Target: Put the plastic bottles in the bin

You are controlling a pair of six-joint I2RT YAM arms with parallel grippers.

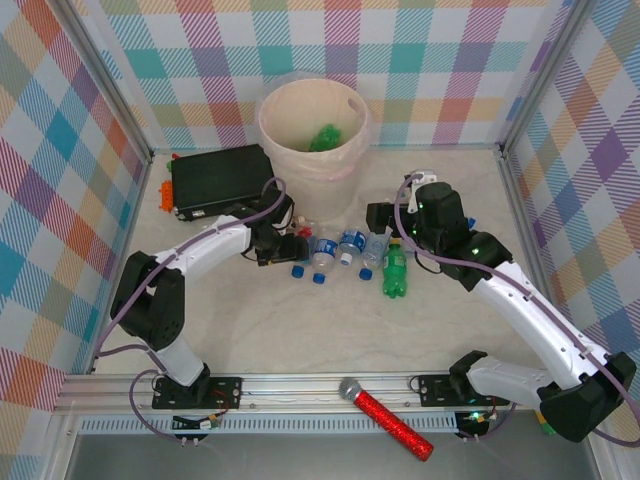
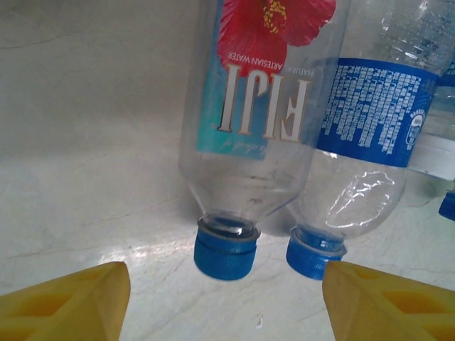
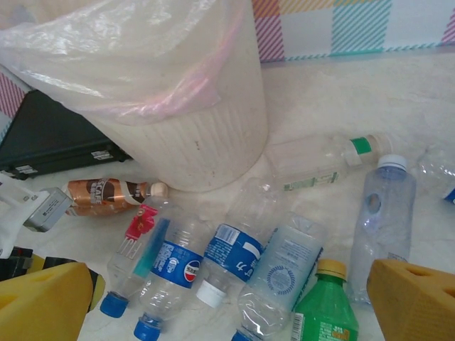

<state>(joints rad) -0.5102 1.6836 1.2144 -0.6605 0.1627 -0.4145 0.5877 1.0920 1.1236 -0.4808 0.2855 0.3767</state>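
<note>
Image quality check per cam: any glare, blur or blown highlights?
Top external: even light, sharp, only soft shadows under the arms on the table. Left wrist: glare patch on the table beside the Fiji bottle's blue cap; yellow fingers soft at close range. Right wrist: clear liner on the bin near washed out; its fingers blurred too.

The pale marbled table (image 1: 300,340) bore a cluster of plastic bottles (image 1: 340,252), with the Fiji bottle (image 2: 263,106) lying just ahead of the left claw (image 2: 227,302). Beyond the right claw (image 3: 227,309) stood the bin (image 3: 206,142), the black case (image 3: 50,135) lay to its left, and a green bottle (image 3: 323,316) lay just before that claw.
</note>
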